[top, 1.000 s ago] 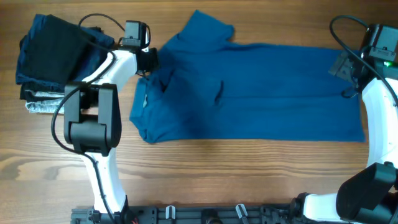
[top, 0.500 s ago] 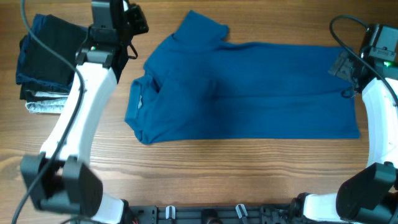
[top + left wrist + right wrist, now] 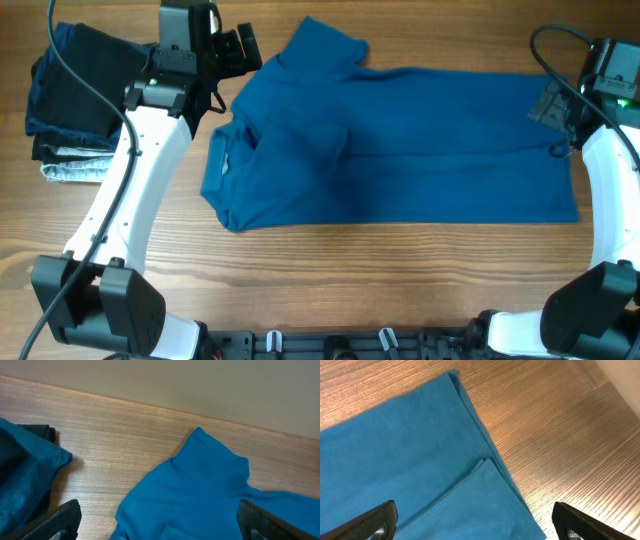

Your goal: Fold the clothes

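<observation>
My left gripper (image 3: 160,525) and right gripper (image 3: 475,522) both stand wide open, holding nothing. The polo shirt (image 3: 420,140) lies spread between them, its sleeve (image 3: 210,467) just ahead of the left; soft, limp knit, I'd pinch hems

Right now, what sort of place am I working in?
Probably a test bench for folding laundry: a wooden table, one blue polo shirt laid out on it, and a pile of folded clothes beside it.

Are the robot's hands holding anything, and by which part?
Nothing is held. The left hand hangs open near the collar end of the blue polo shirt; the right hand hangs open over its hem corner.
</observation>
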### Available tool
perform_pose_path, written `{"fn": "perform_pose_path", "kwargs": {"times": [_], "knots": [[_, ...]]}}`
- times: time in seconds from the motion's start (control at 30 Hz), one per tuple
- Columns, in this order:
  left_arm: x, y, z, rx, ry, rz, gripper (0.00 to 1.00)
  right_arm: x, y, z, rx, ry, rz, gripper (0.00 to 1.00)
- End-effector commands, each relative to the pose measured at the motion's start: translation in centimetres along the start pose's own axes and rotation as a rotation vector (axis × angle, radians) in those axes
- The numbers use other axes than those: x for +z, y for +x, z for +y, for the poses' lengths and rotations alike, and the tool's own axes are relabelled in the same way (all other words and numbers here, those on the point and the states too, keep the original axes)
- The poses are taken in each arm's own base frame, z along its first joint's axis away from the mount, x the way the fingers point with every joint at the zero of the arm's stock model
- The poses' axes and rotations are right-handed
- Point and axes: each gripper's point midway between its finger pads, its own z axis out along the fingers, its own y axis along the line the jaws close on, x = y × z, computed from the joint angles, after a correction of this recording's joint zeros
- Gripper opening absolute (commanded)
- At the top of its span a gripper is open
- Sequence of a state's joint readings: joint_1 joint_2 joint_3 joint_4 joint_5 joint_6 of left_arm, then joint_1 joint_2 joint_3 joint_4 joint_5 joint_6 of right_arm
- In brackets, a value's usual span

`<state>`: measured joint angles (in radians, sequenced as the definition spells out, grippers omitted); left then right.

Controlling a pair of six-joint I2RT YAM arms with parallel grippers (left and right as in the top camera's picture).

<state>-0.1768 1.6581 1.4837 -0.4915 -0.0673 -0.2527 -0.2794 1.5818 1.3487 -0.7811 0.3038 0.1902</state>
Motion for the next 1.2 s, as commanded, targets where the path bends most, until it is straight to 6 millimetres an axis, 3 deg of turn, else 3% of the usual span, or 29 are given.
{"fn": "perform_pose_path", "kwargs": {"times": [0.0,0.73,0.8,0.87,0.93,1.0,1.07,1.17], "knots": [[0.3,0.2,0.4,-0.002,-0.016,0.003,1.0,-0.5,-0.3,-0.1,0.022,-0.001,-0.017,1.0],[0.3,0.2,0.4,-0.002,-0.016,0.003,1.0,-0.5,-0.4,-0.1,0.022,-0.001,-0.018,1.0],[0.3,0.2,0.4,-0.002,-0.016,0.004,1.0,-0.6,-1.5,0.4,0.04,-0.031,-0.064,1.0],[0.3,0.1,0.3,-0.002,-0.015,0.0,1.0,-0.9,-4.4,0.8,0.077,-0.053,-0.18,1.0],[0.2,-2.0,-0.3,-0.009,0.013,-0.086,1.0,-1.2,-5.8,1.1,0.096,-0.069,-0.235,1.0],[0.0,-3.5,-1.0,-0.013,0.041,-0.147,1.0,-1.3,-6.0,1.9,0.094,-0.116,-0.24,1.0],[-0.3,-5.1,-2.4,-0.021,0.106,-0.209,1.0,-1.5,-5.3,4.0,0.023,-0.231,-0.207,0.99],[1.8,-3.6,-2.6,-0.109,0.137,-0.15,1.0,-1.5,-5.4,4.1,0.018,-0.239,-0.208,0.88]]}}
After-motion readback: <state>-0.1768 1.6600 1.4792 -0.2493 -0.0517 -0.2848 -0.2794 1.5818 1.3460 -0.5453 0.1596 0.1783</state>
